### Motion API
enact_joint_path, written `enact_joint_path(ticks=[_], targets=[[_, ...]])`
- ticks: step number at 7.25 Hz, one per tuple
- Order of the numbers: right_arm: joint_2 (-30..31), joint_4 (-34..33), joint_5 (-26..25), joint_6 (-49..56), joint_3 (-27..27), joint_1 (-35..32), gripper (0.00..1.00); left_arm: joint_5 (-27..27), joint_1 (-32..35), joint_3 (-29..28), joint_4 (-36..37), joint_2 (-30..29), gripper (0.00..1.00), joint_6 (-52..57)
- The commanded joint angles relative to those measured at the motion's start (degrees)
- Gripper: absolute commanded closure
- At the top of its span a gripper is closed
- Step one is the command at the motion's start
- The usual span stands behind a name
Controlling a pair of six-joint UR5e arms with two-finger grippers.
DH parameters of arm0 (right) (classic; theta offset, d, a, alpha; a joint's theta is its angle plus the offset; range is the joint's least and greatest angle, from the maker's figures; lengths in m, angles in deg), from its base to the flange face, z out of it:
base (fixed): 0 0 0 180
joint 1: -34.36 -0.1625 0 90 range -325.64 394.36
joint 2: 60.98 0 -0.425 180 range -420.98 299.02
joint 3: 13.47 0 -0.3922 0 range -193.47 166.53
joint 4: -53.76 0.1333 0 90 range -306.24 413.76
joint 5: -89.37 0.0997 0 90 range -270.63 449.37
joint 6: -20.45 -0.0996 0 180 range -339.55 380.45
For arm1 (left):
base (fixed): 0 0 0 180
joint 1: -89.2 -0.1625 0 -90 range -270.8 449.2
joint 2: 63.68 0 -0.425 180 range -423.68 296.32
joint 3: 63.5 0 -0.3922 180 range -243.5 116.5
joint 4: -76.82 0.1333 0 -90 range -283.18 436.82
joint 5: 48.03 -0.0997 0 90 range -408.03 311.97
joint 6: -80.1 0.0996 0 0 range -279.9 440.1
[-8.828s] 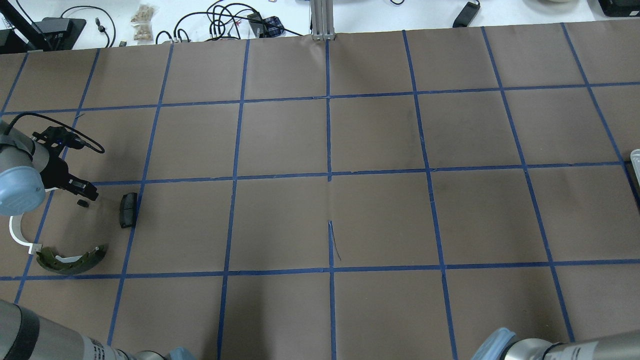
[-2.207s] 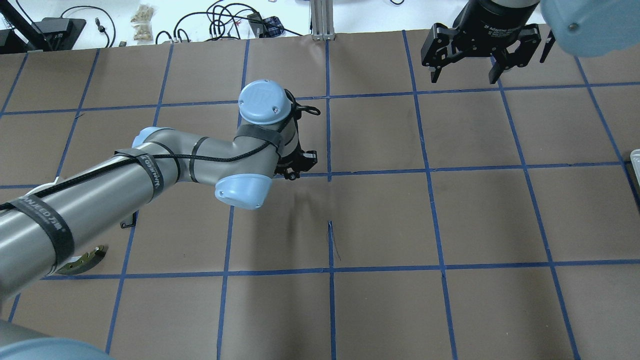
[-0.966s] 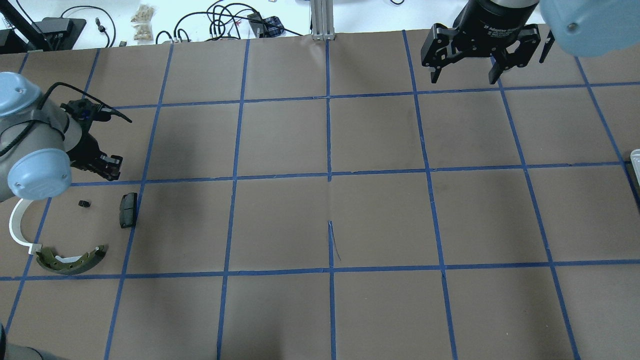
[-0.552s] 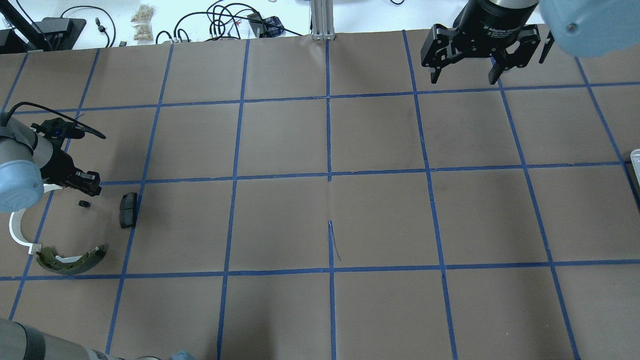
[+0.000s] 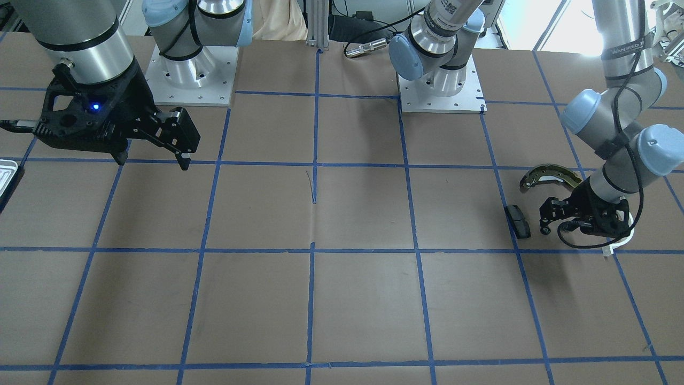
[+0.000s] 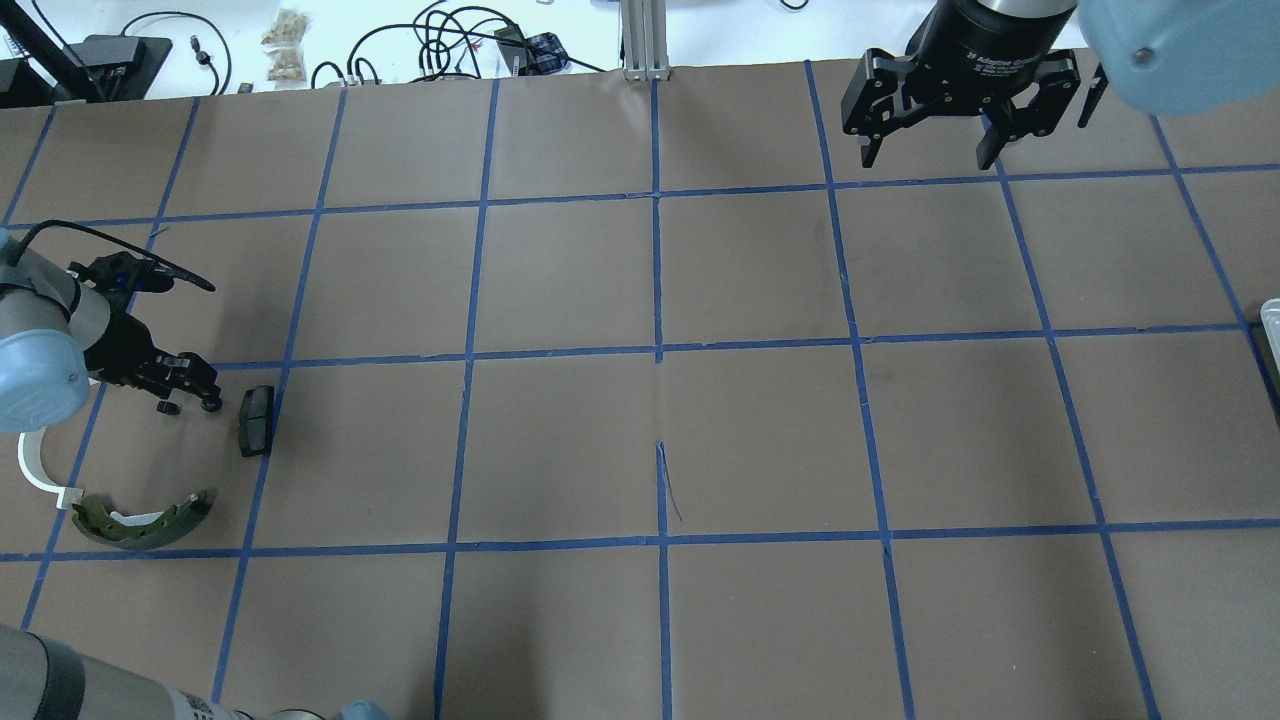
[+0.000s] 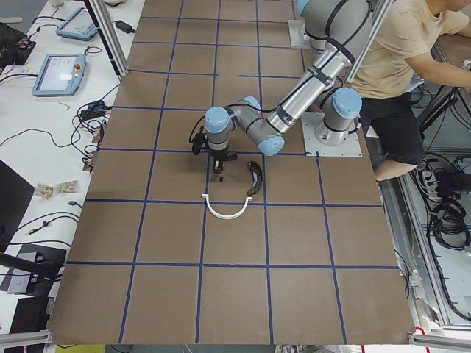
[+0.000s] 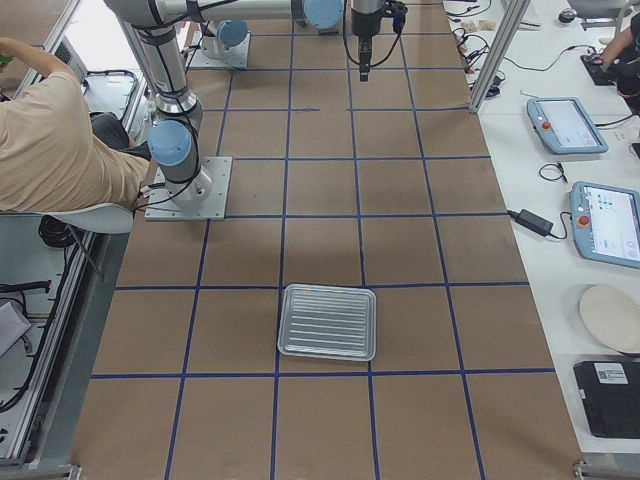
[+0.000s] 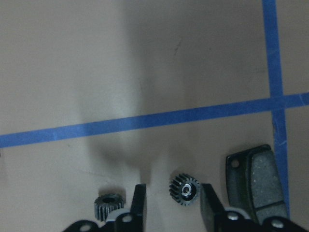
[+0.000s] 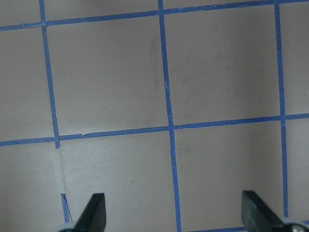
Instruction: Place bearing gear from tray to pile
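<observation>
- We see a brown worktop (image 6: 760, 430) gridded in blue tape.
- The ribbed metal tray (image 8: 327, 322) sits at its right end, well apart from the pile.
- The right fingers (image 10: 94, 212) hang spread wide above the worktop.
- The left fingers (image 9: 210, 203) stand parted, low at the pile.
- The brake shoe (image 6: 140, 520), white arc (image 6: 35, 470) and black pad (image 6: 255, 420) lie near them.
- The bearing gear (image 9: 185, 190) lies on the worktop between the left fingers, just beside the pad; a second gear (image 9: 107, 205) lies outside them.
</observation>
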Motion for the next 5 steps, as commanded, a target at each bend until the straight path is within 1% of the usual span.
enact_joint_path(ticks=[1, 2, 3, 4, 5], targets=[[0.02, 0.00, 0.00, 0.00, 0.00, 0.00, 0.00, -0.27, 2.36, -1.08, -2.47, 4.01, 0.00, -0.75], [0.02, -0.09, 0.00, 0.00, 0.00, 0.00, 0.00, -0.44, 6.47, -1.61, -3.61, 6.55, 0.00, -3.63], [0.02, -0.09, 0.00, 0.00, 0.00, 0.00, 0.00, -0.53, 10.77, -2.31, -6.93, 9.01, 0.00, -8.36], [0.02, -0.09, 0.00, 0.00, 0.00, 0.00, 0.00, -0.53, 13.86, -3.36, -10.62, 11.47, 0.00, -15.36], [0.02, -0.09, 0.00, 0.00, 0.00, 0.00, 0.00, -0.27, 16.76, -6.24, -16.22, 14.02, 0.00, -21.26]])
